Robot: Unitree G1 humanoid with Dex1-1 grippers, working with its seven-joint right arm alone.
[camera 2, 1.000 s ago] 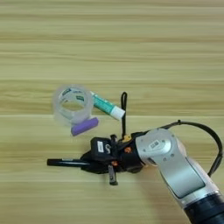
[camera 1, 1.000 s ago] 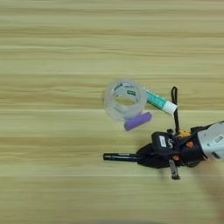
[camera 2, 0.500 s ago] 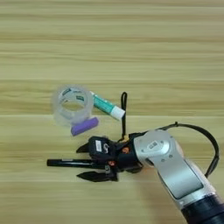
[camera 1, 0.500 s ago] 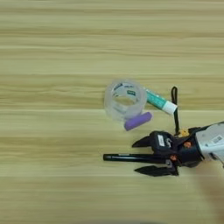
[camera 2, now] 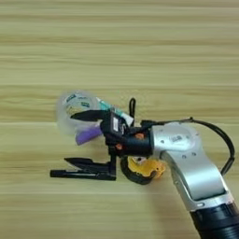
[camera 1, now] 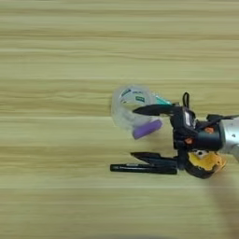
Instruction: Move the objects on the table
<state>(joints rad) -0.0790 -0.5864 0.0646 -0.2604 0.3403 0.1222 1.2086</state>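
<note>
Purple cylinder (camera 1: pixel 147 129) lies just beside the clear tape roll (camera 1: pixel 128 105), between the wide-spread black fingers of the end effector (camera 1: pixel 151 134). The lower finger sits just above the black pen (camera 1: pixel 140 168), so the pen may obstruct. Glue stick (camera 2: pixel 112 108) and yellow tape measure (camera 2: pixel 140 169) crowd the bench (camera 1: pixel 56 56) behind.

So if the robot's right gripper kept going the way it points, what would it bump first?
Probably the purple cylinder, lying between the open fingers of the right gripper. The upper finger overlaps the clear tape roll; height above the table is unclear.
</note>
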